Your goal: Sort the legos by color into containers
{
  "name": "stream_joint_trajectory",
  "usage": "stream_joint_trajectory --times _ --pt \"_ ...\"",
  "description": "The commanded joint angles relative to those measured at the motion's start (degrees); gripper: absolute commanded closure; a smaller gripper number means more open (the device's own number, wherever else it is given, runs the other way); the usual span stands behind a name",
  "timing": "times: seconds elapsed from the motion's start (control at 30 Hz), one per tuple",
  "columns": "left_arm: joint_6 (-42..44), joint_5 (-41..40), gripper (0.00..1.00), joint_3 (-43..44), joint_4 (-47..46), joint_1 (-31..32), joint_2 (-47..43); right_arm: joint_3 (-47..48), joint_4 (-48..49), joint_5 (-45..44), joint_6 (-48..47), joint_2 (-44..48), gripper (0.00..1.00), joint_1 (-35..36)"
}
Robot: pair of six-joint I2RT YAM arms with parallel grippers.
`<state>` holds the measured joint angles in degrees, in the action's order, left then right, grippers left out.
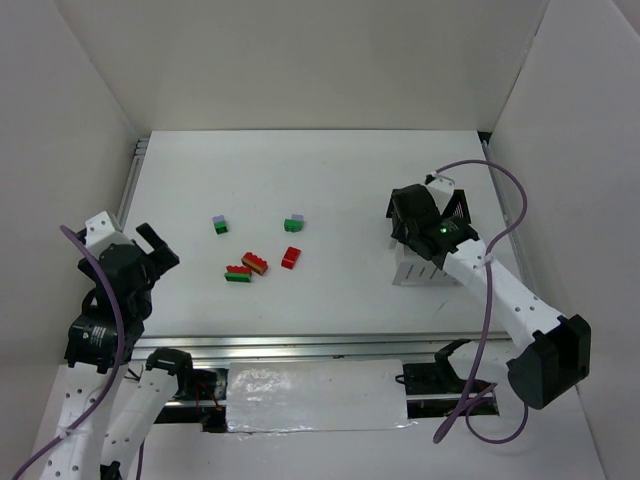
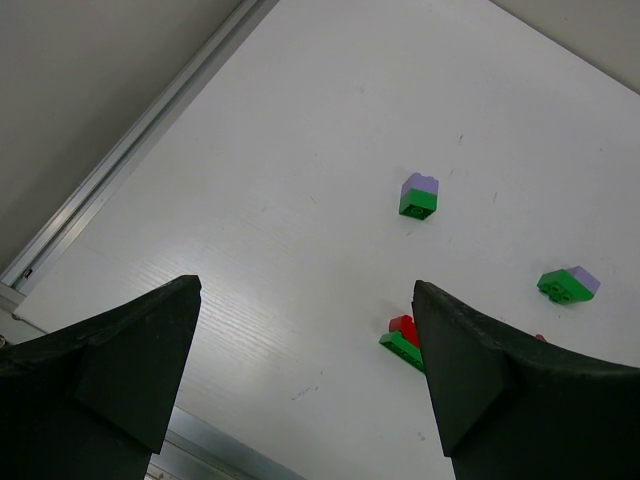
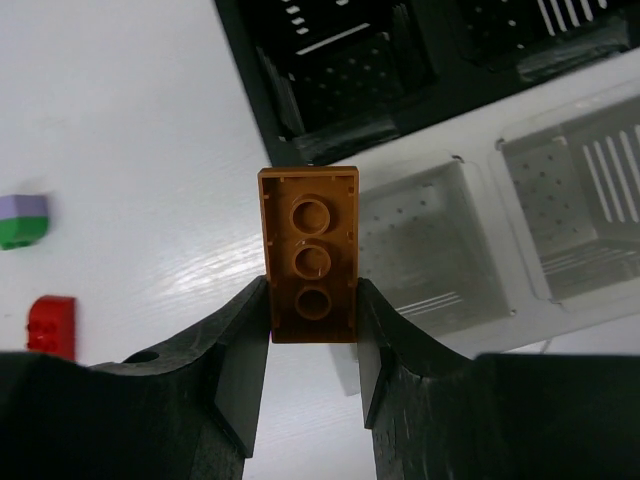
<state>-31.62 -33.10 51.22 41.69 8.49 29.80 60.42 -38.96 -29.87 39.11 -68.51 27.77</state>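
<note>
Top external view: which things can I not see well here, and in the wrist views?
- Top view: right pincer hides its orange-brown brick and the containers' insides.
- Left wrist: red-green stack half behind left pincer finger.
- Right wrist: right white cell cut by the edge.

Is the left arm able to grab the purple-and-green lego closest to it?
Probably yes. The left gripper is open, and only bare table lies between it and that purple-and-green lego. The red-and-green stack sits off to one side, not in the path.
</note>
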Motion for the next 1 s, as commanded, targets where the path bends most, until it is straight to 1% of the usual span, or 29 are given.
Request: stream_joint_trajectory --times 0.0,0.17,0.23,0.27,0.3,0.33,0.4,0.43,0.5,0.6,0.63,0.67,0.7,0.73,0.77,0.83,0.87,0.9,0.93,0.97 --pt "0.85 0.32 0.00 -0.07 -3.02 -0.05 0.52 -1.79 -3.31 -2.21 -0.54 2.06 0.95 -1.57" --pt "1.12 0.93 0.01 -0.07 -3.37 -0.14 1.05 -4.35 -2.79 -2.56 -0.97 4.79 0.87 -3.42" --pt "1.21 1.11 0.01 0.02 -3.37 -0.14 1.40 -5.05 -2.53 -2.91 -1.14 5.58 0.74 -3.77" --pt "1.21 1.11 0.00 0.02 -3.37 -0.14 1.40 -5.23 -2.35 -2.83 -1.23 5.84 0.63 -3.86" --pt "1.21 1.20 0.01 0.11 -3.37 -0.05 1.40 -5.40 -2.17 -2.83 -1.41 6.11 0.35 -3.95" --pt "1.29 1.29 0.01 0.11 -3.37 -0.14 1.49 -5.49 -2.17 -2.74 -1.41 6.20 0.26 -3.95" --pt "1.38 1.37 0.01 0.02 -3.46 -0.14 1.40 -5.32 -2.35 -2.92 -1.49 6.11 0.16 -3.95" --pt "1.38 1.37 0.00 0.02 -3.55 -0.14 1.40 -4.71 -2.61 -2.92 -1.76 5.93 0.12 -3.95" --pt "1.38 1.55 0.00 -0.07 -3.55 -0.05 1.31 -4.18 -2.61 -2.57 -2.28 6.02 0.09 -3.95" --pt "1.38 1.46 0.00 -0.07 -3.46 -0.14 1.14 -2.86 -2.35 -0.29 -4.29 6.63 0.08 -3.78" --pt "1.38 1.46 0.00 -0.07 -3.46 -0.05 1.05 -2.68 -0.26 1.81 -5.53 7.07 0.08 -3.60" --pt "1.38 1.46 0.00 -0.07 -3.46 -0.14 1.05 -2.59 1.24 4.53 -7.28 7.42 0.08 -1.86" --pt "1.38 1.55 0.01 -0.07 -3.55 -0.05 1.05 -2.77 3.34 9.51 -8.86 8.12 0.05 -0.01" --pt "1.38 1.46 0.01 -0.07 -3.55 -0.14 1.05 -2.59 7.02 11.30 -11.40 7.96 0.05 2.44" --pt "1.29 1.55 0.00 -0.07 -3.63 -0.14 1.13 -2.33 8.97 12.98 -12.99 6.21 0.05 8.29" --pt "1.21 1.29 0.00 0.11 -3.37 -0.14 1.40 0.73 12.23 17.72 -17.39 2.09 0.05 13.51" --pt "1.12 1.20 0.00 0.11 -3.37 -0.14 1.31 2.40 12.33 19.57 -18.80 -4.03 0.05 17.11" --pt "0.94 0.76 0.00 0.19 -3.20 -0.32 1.31 6.68 12.16 21.32 -20.81 -7.39 0.05 18.62" --pt "0.86 0.58 0.01 0.11 -3.02 -0.40 1.22 9.07 11.54 21.25 -21.61 -11.08 0.06 20.03" --pt "0.77 0.50 0.00 0.19 -3.02 -0.41 1.05 11.36 11.36 20.82 -22.49 -17.99 0.07 22.13"
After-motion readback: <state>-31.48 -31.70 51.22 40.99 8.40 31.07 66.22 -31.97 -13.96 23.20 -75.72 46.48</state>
